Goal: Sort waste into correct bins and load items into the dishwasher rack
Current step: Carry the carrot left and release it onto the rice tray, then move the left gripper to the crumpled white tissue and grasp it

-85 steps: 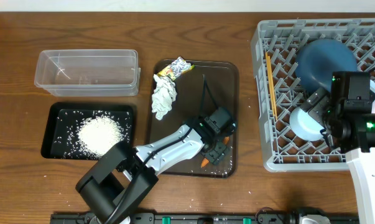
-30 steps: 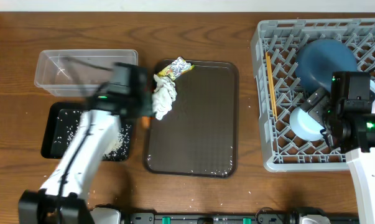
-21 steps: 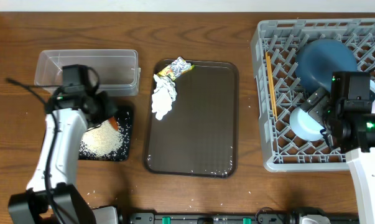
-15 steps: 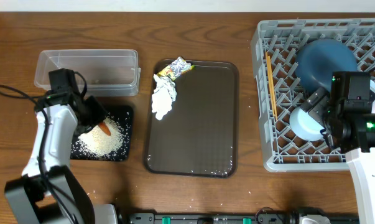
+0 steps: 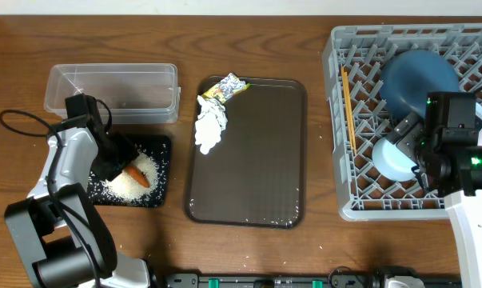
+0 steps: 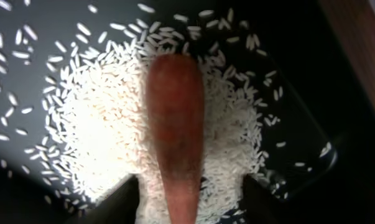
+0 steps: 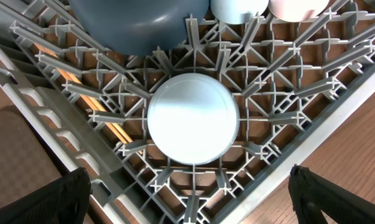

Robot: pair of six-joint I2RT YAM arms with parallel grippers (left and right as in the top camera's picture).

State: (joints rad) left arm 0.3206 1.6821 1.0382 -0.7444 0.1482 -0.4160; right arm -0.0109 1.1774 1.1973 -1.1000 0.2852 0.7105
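Observation:
The small orange carrot (image 5: 138,176) lies on the heap of white rice (image 5: 122,186) in the black tray (image 5: 162,172). My left gripper (image 5: 127,170) hangs just above it, open. In the left wrist view the carrot (image 6: 173,124) runs between the two fingers (image 6: 122,202) with rice showing on either side. The tissue (image 5: 210,124) and the snack wrapper (image 5: 225,86) lie on the brown tray (image 5: 256,160). My right gripper (image 5: 408,152) is open over the dishwasher rack (image 5: 344,204), above the overturned light blue bowl (image 7: 193,118).
The clear tub (image 5: 113,92) stands behind the black tray. In the rack are the dark blue bowl (image 5: 420,80), the chopsticks (image 5: 348,100), a light blue cup (image 7: 237,6) and a white cup (image 7: 299,6). A few rice grains lie on the table in front.
My left arm carried the carrot from the brown tray leftward to the black tray, then opened its jaws, leaving the carrot on the rice. The right arm has not moved.

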